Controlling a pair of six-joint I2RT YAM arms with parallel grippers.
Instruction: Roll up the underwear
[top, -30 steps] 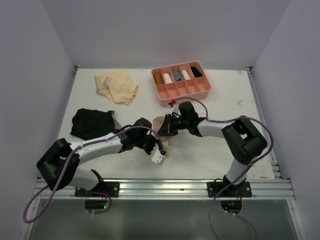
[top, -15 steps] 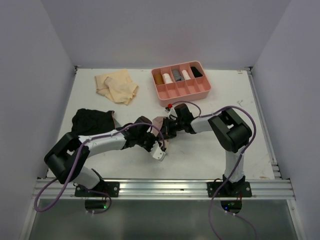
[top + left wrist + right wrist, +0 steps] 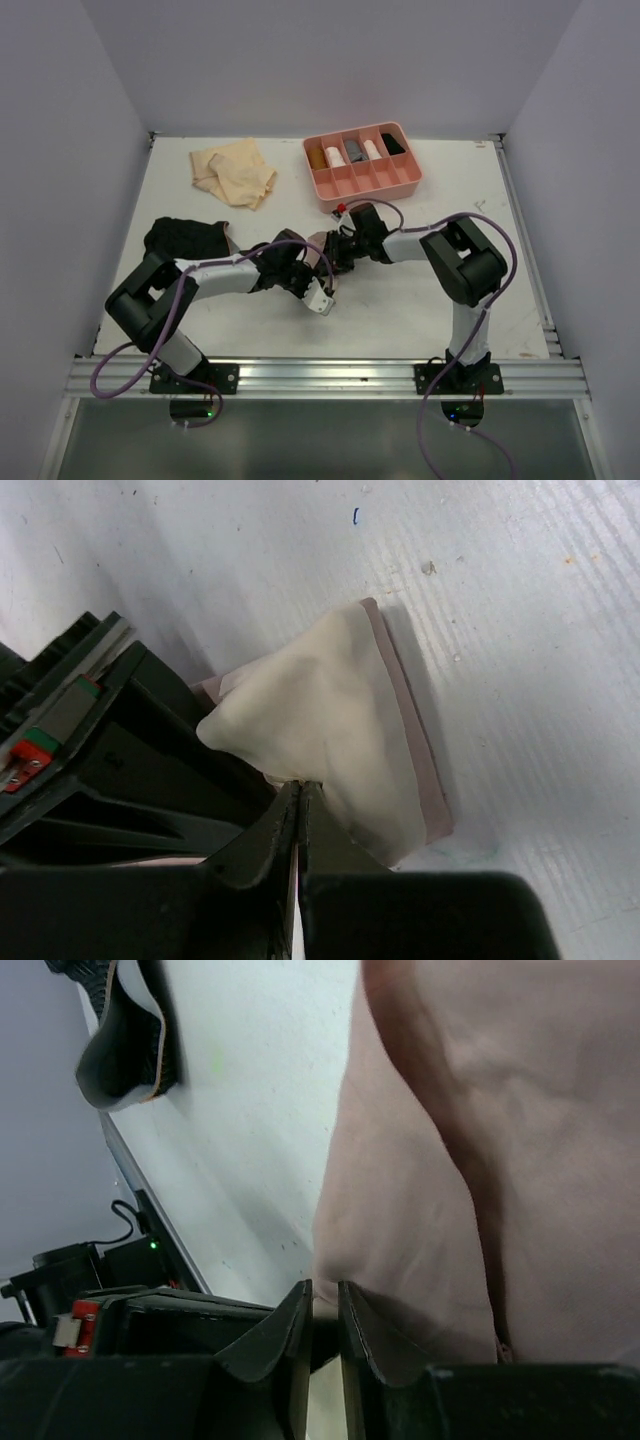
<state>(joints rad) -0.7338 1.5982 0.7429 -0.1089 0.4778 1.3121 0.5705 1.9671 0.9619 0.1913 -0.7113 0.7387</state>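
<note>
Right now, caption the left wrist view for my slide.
Left tool shut on the pink-and-cream underwear, bunched up on the white table.

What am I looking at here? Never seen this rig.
Two robot arms bolted to a table. The wide picture looks down from above; the two close-ups come from cameras on each wrist. On the table: black underwear, tan underwear, and a pink tray of rolled items. At the centre both arms meet at the pink-and-cream underwear. The left fingers are pinched shut on it; the right fingers sit nearly closed at its edge, grip unclear.
</note>
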